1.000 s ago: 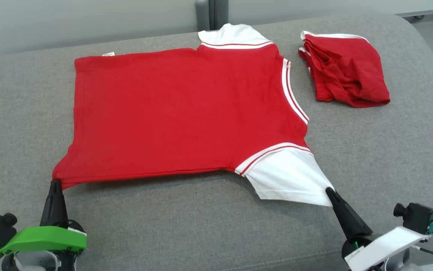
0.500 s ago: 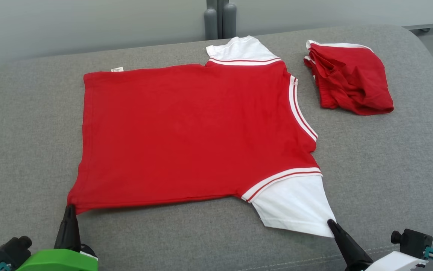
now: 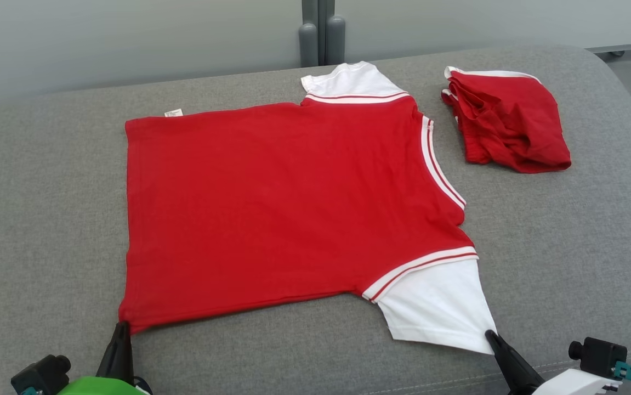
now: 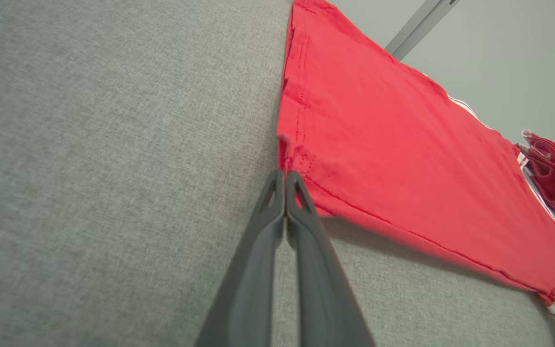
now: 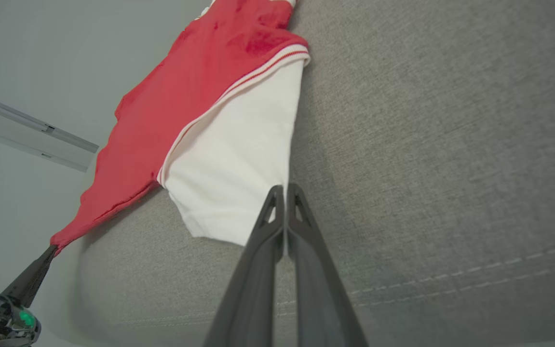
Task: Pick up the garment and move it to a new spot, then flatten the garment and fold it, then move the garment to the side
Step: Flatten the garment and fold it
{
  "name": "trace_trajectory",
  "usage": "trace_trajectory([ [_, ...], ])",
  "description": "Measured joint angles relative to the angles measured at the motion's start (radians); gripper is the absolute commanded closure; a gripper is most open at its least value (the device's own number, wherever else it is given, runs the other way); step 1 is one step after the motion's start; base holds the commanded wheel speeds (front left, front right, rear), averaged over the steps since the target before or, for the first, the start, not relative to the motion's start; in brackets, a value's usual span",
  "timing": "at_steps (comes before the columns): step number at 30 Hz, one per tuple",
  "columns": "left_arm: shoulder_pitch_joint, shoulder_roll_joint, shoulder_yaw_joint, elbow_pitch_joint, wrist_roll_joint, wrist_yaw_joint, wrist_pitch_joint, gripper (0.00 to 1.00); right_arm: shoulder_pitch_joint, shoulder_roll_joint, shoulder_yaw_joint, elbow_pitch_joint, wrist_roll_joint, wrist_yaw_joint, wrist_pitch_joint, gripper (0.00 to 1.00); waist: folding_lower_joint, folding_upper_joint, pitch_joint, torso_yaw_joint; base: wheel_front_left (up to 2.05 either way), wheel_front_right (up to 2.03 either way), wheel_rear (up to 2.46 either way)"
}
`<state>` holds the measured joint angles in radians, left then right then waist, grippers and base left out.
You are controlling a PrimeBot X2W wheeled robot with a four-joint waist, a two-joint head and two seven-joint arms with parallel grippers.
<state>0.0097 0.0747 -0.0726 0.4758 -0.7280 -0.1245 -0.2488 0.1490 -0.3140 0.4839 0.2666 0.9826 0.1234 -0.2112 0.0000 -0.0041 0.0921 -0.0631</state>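
Item: one garment point(image 3: 293, 203), a red short-sleeved shirt with white sleeves and striped trim, spread flat at the middle of a grey upholstered cushion point(image 3: 46, 192), hem to the left, collar to the right. Its underside is hidden. A small white label point(image 3: 173, 113) pokes out at the far hem corner, print unreadable. Left gripper point(image 3: 122, 328): fingers pressed together on the bunched near hem corner, which looks pinched between the tips; body cut off by the bottom edge. Right gripper point(image 3: 492, 336): fingers closed on the drawn-out tip of the near white sleeve; wrist partly out of frame. Second red garment point(image 3: 507, 123): a rumpled folded bundle lying apart at the far right, inner layers not discernible. Two grey posts point(image 3: 320, 33) behind the cushion, tops cut off.
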Motion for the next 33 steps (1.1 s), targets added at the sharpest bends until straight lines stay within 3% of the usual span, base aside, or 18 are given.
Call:
trace_trajectory([
  [1, 0.000, 0.003, -0.002, 0.003, 0.004, 0.000, 0.000, 0.34, 0.000, 0.002, 0.000, 0.007, -0.003, 0.000, 0.000, 0.00, 0.0000, 0.0000, -0.001, 0.001, 0.00, 0.00, 0.00],
  [2, 0.000, 0.006, -0.004, 0.004, 0.010, 0.000, 0.000, 0.04, 0.000, 0.004, 0.000, 0.012, -0.007, 0.000, -0.001, 0.00, 0.0000, 0.0000, -0.001, 0.001, 0.00, 0.00, 0.00],
  [3, 0.000, 0.006, -0.006, 0.005, 0.014, 0.000, 0.000, 0.00, -0.001, 0.006, 0.000, 0.018, -0.007, 0.000, -0.001, 0.00, 0.0000, 0.0000, -0.001, 0.002, 0.00, 0.00, 0.00],
  [12, 0.000, 0.009, 0.010, -0.005, 0.030, 0.001, 0.000, 0.00, 0.002, 0.006, 0.002, 0.064, -0.025, 0.000, -0.016, 0.00, 0.0000, 0.0000, 0.001, 0.007, 0.00, 0.00, 0.00],
  [20, -0.004, 0.010, 0.050, -0.113, 0.081, 0.003, 0.000, 0.00, -0.035, -0.033, -0.050, 0.060, -0.108, -0.003, -0.030, 0.00, 0.0000, 0.0000, -0.001, 0.003, 0.00, 0.00, 0.00],
  [28, -0.064, -0.006, 0.038, -0.240, 0.150, 0.003, -0.003, 0.00, -0.168, -0.045, -0.125, -0.009, -0.203, -0.052, -0.039, 0.00, 0.0000, 0.0000, -0.013, -0.004, 0.00, 0.00, 0.00],
  [33, -0.069, -0.022, 0.035, -0.285, 0.198, 0.028, -0.003, 0.00, -0.228, -0.032, -0.186, -0.079, -0.277, -0.083, -0.039, 0.00, 0.0000, 0.0000, -0.021, -0.007, 0.00, 0.00, 0.00],
])
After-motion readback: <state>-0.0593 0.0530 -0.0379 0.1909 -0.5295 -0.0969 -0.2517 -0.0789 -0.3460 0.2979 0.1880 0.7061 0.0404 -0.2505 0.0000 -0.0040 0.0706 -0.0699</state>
